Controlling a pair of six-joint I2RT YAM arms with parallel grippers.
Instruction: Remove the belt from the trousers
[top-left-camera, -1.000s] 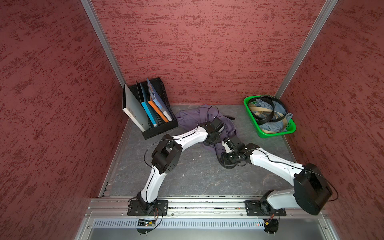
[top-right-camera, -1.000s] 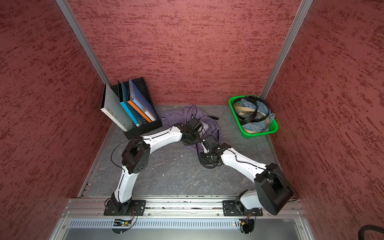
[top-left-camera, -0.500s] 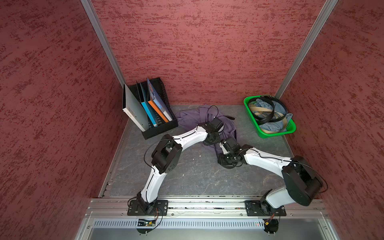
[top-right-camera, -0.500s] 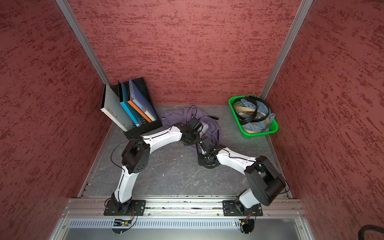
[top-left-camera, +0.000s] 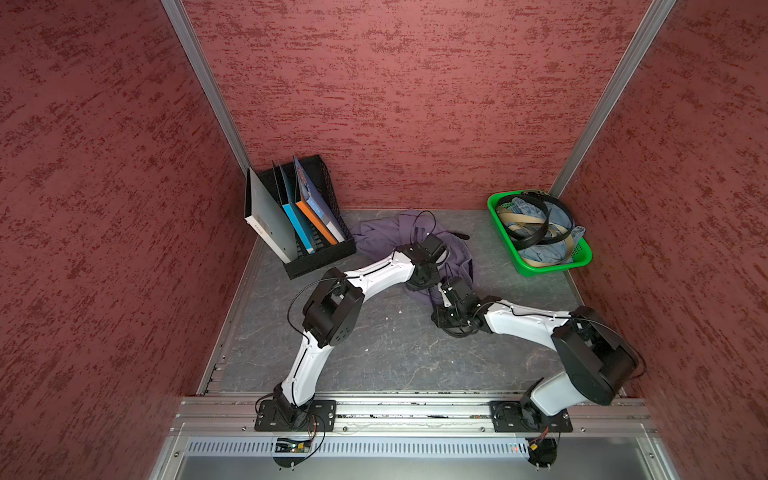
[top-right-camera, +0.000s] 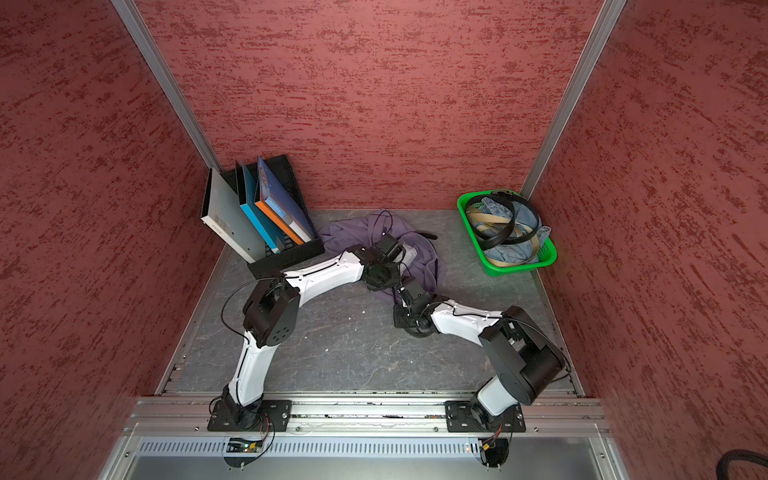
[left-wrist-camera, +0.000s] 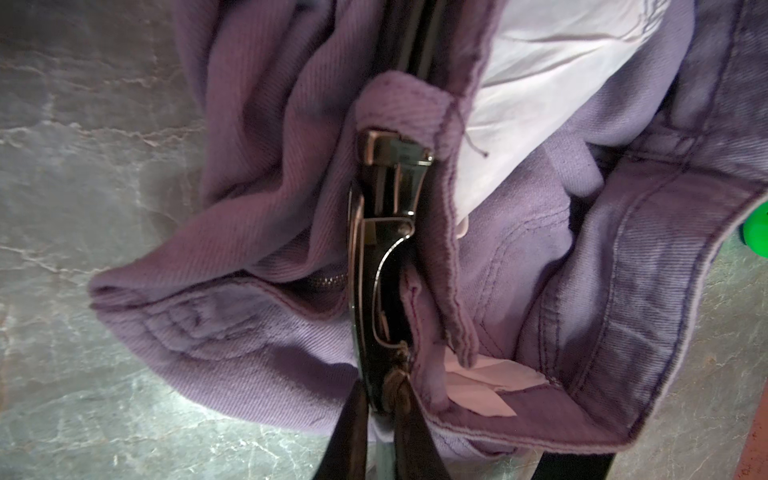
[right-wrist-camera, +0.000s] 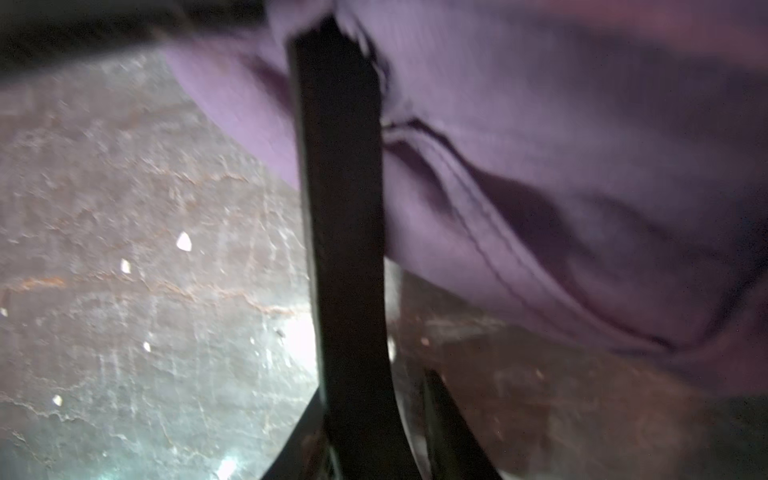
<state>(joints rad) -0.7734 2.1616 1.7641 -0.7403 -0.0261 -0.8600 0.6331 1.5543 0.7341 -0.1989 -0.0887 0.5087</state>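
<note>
A: Belt (right-wrist-camera: 340, 187) location, step?
B: Threaded in trousers (left-wrist-camera: 257, 187), back of desk (top-left-camera: 374, 353); buckle (left-wrist-camera: 384, 249) beside a loop (left-wrist-camera: 403, 104). Left gripper (left-wrist-camera: 380, 399) pinching buckle, right gripper (right-wrist-camera: 365, 415) still open around strap (right-wrist-camera: 349, 311). Mid-extraction.
A: Next?
B: Likely steady pull through loops, fabric held back.

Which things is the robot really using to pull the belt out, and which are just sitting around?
For the job:
black belt
purple trousers
left claw, shut on the buckle
right claw, still open around the strap

Just lying about:
green basket of denim and other belts
file rack with folders
</note>
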